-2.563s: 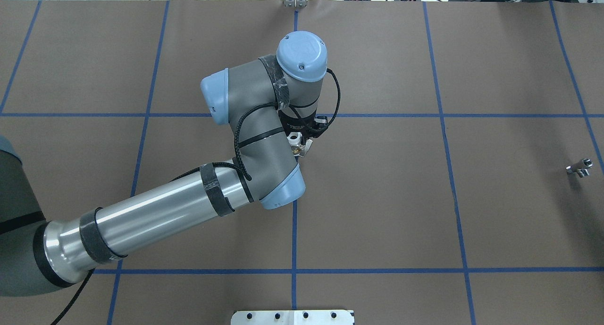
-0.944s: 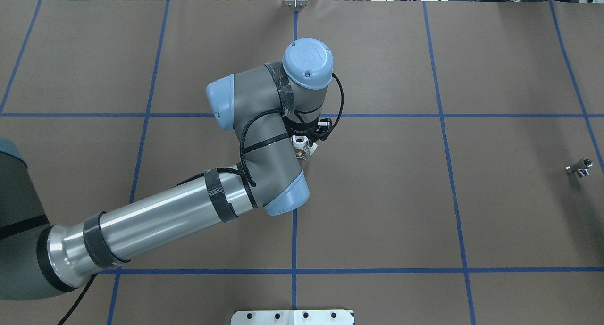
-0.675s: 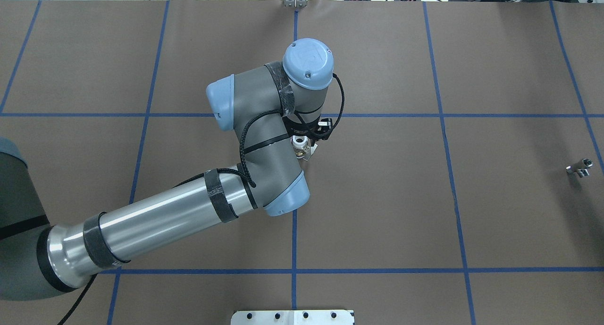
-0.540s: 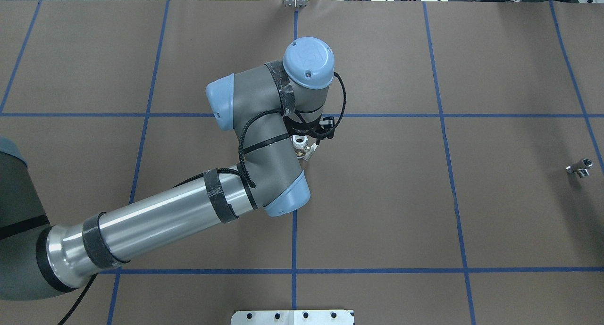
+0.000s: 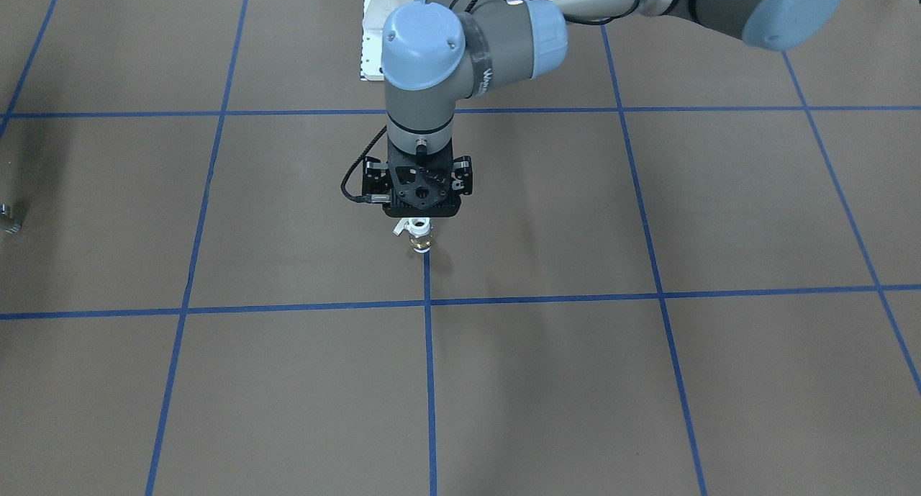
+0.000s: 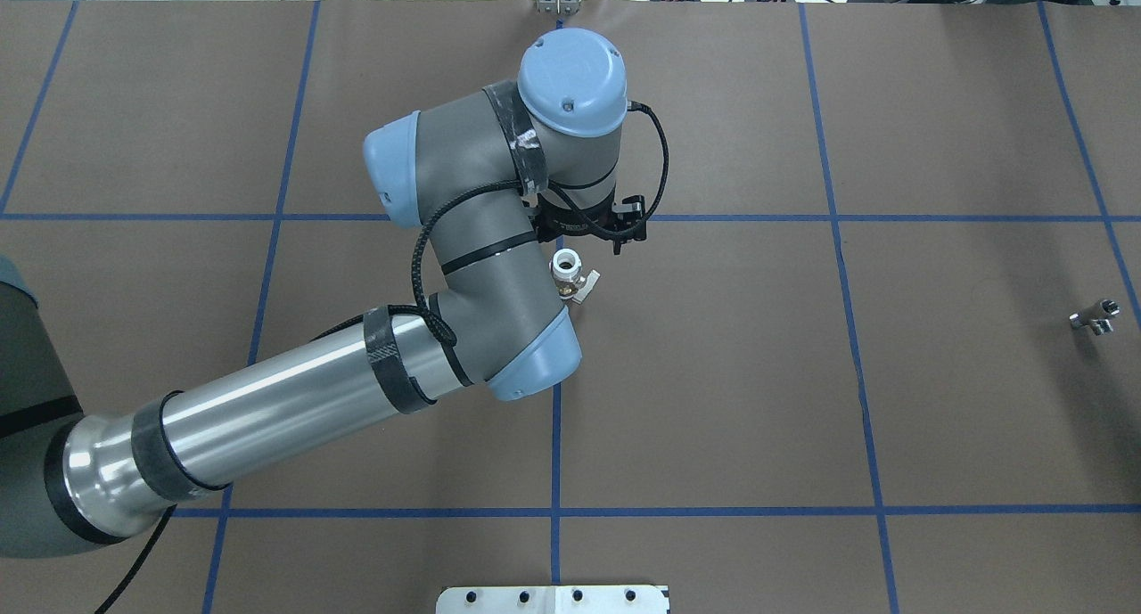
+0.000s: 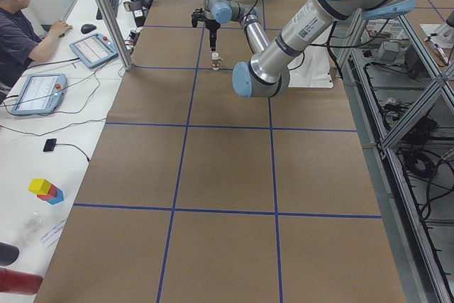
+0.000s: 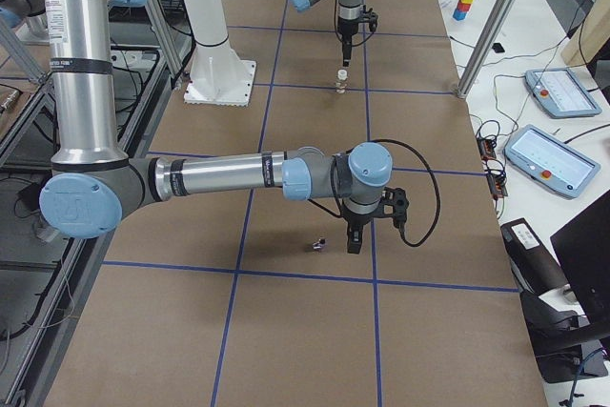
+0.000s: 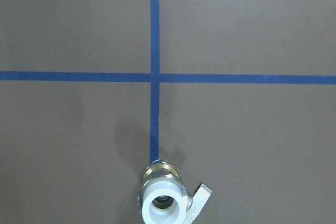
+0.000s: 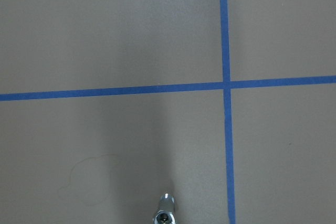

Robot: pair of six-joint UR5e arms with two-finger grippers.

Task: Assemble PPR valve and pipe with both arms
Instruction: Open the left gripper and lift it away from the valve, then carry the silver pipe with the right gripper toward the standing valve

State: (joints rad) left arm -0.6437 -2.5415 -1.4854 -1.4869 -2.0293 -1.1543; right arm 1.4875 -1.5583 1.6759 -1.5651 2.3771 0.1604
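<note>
The PPR valve (image 6: pixel 567 275) stands upright on the brown table on a blue tape line, white round end up and lever to the side. It also shows in the front view (image 5: pixel 420 237) and low in the left wrist view (image 9: pixel 163 200). My left gripper (image 5: pixel 421 214) hangs straight above it, apart from it and holding nothing; its fingers are open. The pipe (image 6: pixel 1095 318), a small silver stub, lies at the far right and shows in the right wrist view (image 10: pixel 164 214). My right gripper (image 8: pixel 355 235) hangs just beside the pipe (image 8: pixel 319 246); I cannot tell whether it is open or closed.
The white bolted pedestal (image 6: pixel 553 599) sits at the near table edge between the arms. An operator (image 7: pixel 18 26) sits at the side desk with tablets. Blue tape lines (image 6: pixel 554 454) grid the brown table cover.
My left gripper has let go of the valve and risen away from it. The valve now stands free on the table. The pipe has not moved.
</note>
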